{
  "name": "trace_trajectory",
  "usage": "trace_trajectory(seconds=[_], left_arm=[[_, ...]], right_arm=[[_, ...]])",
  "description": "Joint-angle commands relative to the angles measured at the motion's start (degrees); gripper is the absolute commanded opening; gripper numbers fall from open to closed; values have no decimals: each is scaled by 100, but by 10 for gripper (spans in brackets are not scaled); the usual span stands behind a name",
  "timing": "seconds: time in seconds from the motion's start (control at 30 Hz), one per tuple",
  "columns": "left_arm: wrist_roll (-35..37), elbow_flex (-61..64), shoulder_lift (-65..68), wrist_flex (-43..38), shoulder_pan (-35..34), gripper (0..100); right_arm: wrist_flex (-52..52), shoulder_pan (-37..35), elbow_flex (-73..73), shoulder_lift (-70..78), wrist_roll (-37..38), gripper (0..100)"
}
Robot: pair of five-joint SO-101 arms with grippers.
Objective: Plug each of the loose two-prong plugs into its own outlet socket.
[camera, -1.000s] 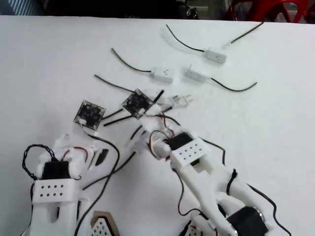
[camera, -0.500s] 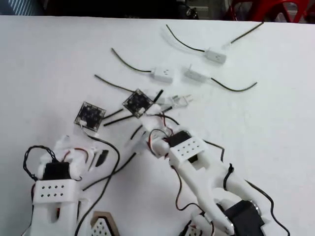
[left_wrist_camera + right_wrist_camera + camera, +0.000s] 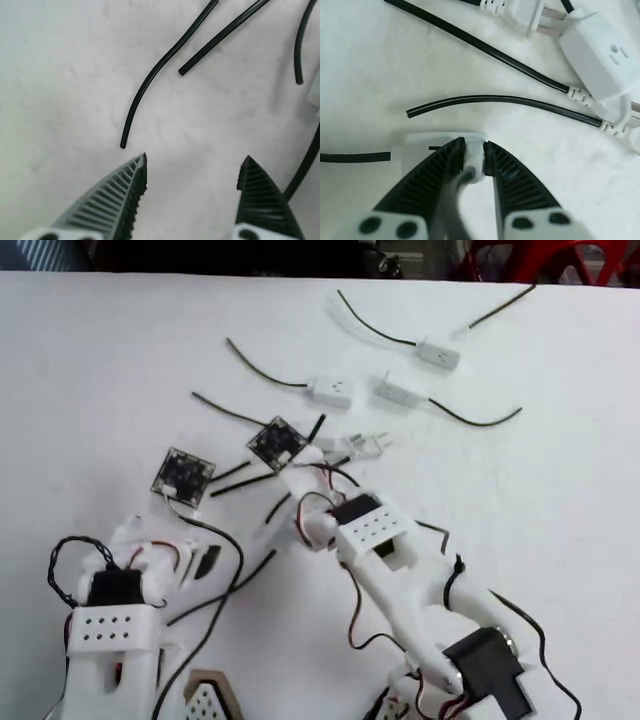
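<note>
My right gripper (image 3: pixel 474 145) is shut on a white plug at the end of a white socket block (image 3: pixel 427 150) that lies on the table, a black cord (image 3: pixel 355 157) leading off it. Beyond it lie another white socket (image 3: pixel 600 50) and three white two-prong plugs (image 3: pixel 520 12) (image 3: pixel 620 127). In the high view this gripper (image 3: pixel 296 523) sits mid-table, close to the loose plugs (image 3: pixel 370 445). Two more sockets (image 3: pixel 328 391) (image 3: pixel 397 393) (image 3: pixel 437 353) lie farther back. My left gripper (image 3: pixel 194 165) is open over bare table at the front left (image 3: pixel 195 558), holding nothing.
The two black square boards (image 3: pixel 182 472) (image 3: pixel 278 444) are the cameras on my arms. Loose black cord ends (image 3: pixel 160 70) (image 3: pixel 225 32) cross the table ahead of the left gripper. The table's far left and right sides have free room.
My right arm has shifted a little away from the table front and leftward, still gripping the white plug. The black board on that arm moved slightly farther back. The left arm stayed put.
</note>
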Motion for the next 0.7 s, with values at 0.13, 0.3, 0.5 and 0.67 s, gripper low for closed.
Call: trace_trajectory(seconds=[0.13, 0.3, 0.5, 0.67], left_arm=[[62, 53, -101, -158, -40, 290], [62, 62, -101, -220, -40, 290], [62, 62, -101, -220, -40, 290], [62, 62, -101, -220, -48, 290]], right_arm=[[602, 673, -844, -1279, -440, 17], [646, 1262, -1890, -1332, -677, 17], [136, 1692, -3244, -277, -677, 17], [-444, 2088, -4642, 1262, -1292, 18]])
